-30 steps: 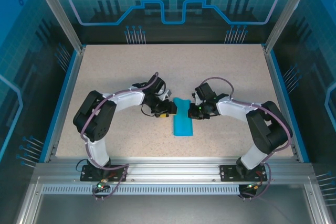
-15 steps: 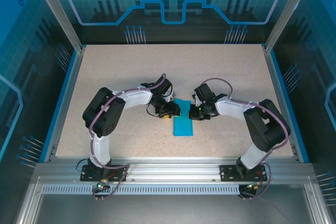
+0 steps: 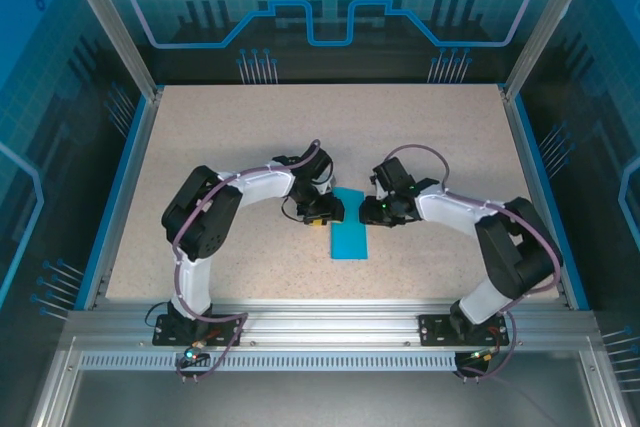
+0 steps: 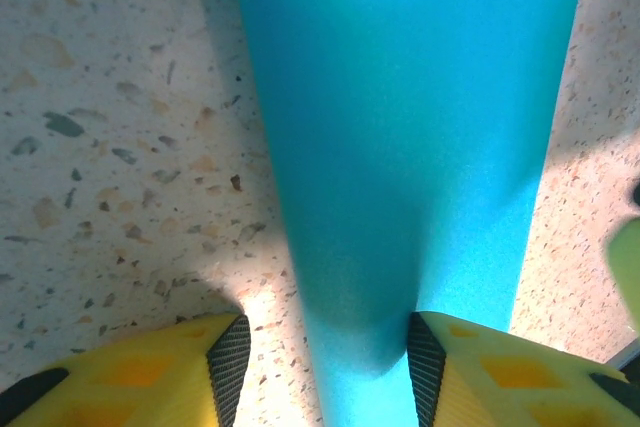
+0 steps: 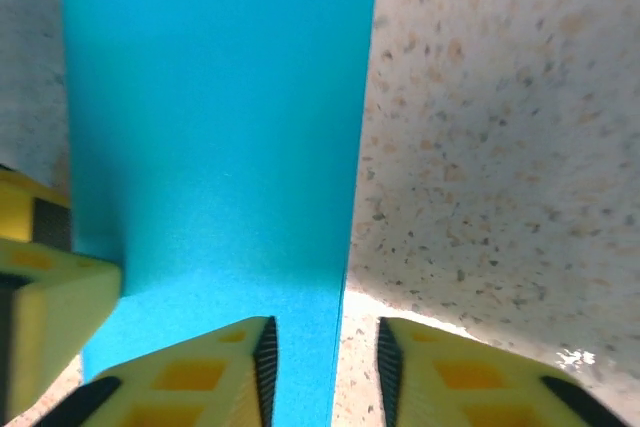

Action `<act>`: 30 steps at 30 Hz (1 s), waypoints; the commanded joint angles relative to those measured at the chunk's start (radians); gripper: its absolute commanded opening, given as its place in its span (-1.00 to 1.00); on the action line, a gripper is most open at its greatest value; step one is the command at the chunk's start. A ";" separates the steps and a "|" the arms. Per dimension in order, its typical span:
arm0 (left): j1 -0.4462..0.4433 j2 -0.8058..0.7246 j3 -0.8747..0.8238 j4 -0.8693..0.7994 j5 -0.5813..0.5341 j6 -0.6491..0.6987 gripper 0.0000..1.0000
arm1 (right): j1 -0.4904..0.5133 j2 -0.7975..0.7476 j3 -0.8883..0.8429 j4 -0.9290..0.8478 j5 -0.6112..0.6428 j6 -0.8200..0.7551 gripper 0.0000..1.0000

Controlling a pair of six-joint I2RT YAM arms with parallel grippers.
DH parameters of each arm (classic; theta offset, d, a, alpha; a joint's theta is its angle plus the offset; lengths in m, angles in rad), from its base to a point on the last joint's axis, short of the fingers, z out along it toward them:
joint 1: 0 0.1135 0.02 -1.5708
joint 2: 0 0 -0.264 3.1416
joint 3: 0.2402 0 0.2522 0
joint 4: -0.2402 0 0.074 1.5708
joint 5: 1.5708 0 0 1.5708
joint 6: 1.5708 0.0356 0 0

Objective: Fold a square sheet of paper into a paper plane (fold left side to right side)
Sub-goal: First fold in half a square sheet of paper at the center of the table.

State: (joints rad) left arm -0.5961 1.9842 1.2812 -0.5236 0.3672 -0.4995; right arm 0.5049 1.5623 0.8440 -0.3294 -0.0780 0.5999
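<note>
Paper sheet (image 3: 349, 235) (image 4: 420, 147) (image 5: 210, 127), teal, folded into a narrow strip, lies flat at centre frame on the speckled bench (image 3: 420, 127). At its upper left end sits the left gripper (image 3: 322, 210) (image 4: 320, 332), jaws partly open, straddling one paper edge, clamping nothing. At its upper right end the right gripper (image 3: 376, 209) (image 5: 322, 332) has jaws a narrow gap apart over the other edge, nothing held.

Bright, even overhead light — soft shadows, wrist close-ups slightly blurred
</note>
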 commanded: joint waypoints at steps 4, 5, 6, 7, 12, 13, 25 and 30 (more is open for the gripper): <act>-0.030 0.080 0.017 -0.033 -0.058 -0.010 0.01 | -0.024 -0.197 -0.091 -0.013 0.096 0.023 -0.05; -0.030 0.082 0.019 -0.033 -0.060 -0.010 0.01 | -0.030 -0.222 -0.103 -0.014 0.100 0.028 -0.03; -0.032 0.083 0.020 -0.034 -0.061 -0.010 0.01 | -0.039 -0.250 -0.116 -0.014 0.102 0.033 0.00; -0.031 0.086 0.021 -0.035 -0.063 -0.009 0.01 | -0.046 -0.275 -0.130 -0.012 0.103 0.037 0.03; -0.035 0.093 0.031 -0.051 -0.076 0.001 -0.01 | -0.081 -0.386 -0.186 -0.001 0.075 0.058 0.25; -0.036 0.093 0.031 -0.052 -0.078 0.002 -0.01 | -0.089 -0.402 -0.195 0.002 0.064 0.063 0.27; -0.036 0.096 0.037 -0.067 -0.090 0.010 -0.05 | -0.133 -0.482 -0.248 0.045 -0.020 0.115 0.63; -0.038 0.093 0.038 -0.065 -0.093 0.006 -0.09 | -0.136 -0.484 -0.249 0.042 -0.022 0.111 0.68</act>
State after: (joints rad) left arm -0.6125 2.0094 1.3293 -0.5869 0.3168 -0.4984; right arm 0.3851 1.0954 0.6029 -0.2962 -0.0834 0.7033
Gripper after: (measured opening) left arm 0.461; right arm 0.837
